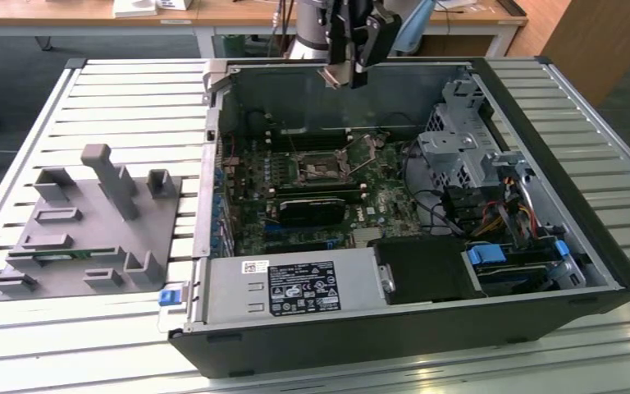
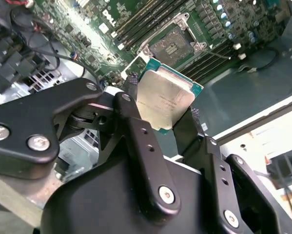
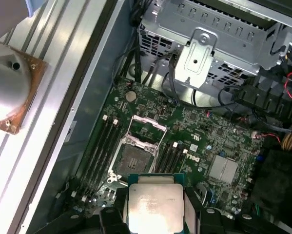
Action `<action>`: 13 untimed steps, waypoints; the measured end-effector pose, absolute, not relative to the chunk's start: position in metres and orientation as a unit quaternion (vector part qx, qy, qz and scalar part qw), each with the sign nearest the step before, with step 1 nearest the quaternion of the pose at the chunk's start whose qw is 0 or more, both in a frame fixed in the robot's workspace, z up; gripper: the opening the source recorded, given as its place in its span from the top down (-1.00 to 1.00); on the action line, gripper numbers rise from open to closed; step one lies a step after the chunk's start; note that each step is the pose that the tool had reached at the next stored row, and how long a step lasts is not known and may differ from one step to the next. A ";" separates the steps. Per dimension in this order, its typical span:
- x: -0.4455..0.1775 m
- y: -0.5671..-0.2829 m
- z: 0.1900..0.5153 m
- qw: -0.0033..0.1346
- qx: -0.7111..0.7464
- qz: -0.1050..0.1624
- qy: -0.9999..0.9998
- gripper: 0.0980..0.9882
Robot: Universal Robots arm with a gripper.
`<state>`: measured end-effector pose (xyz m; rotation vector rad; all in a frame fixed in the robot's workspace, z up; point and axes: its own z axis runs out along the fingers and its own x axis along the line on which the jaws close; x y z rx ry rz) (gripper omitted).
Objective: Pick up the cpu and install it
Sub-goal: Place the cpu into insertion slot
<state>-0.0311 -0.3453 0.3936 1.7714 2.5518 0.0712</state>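
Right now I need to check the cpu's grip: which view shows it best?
The second wrist view: the cpu shows most of its metal top, clamped between the gripper's fingers. The first wrist view cuts it off at the picture's edge; the exterior view shows a pale shape at the gripper's tip.

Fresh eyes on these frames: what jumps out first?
The cpu, silver top showing, is clamped by its edges in the gripper, which hangs over the open computer case. Inside the case, the empty socket lies on the motherboard. In the exterior view, a grey fixture sits on the slatted table at that view's left, beside the case.
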 end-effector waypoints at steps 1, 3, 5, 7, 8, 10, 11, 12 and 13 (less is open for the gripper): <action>-0.031 -0.345 0.393 0.017 0.577 0.023 0.816 0.00; -0.031 -0.345 0.393 0.018 0.592 0.022 0.805 0.00; -0.031 -0.345 0.392 0.018 0.607 0.022 0.794 0.00; -0.031 -0.345 0.392 0.019 0.621 0.022 0.783 0.00; -0.031 -0.345 0.392 0.019 0.628 0.022 0.778 0.00; -0.031 -0.345 0.391 0.019 0.642 0.021 0.766 0.00; -0.031 -0.345 0.391 0.019 0.649 0.021 0.760 0.00; -0.031 -0.345 0.391 0.020 0.656 0.021 0.754 0.00; -0.031 -0.345 0.391 0.020 0.663 0.021 0.748 0.00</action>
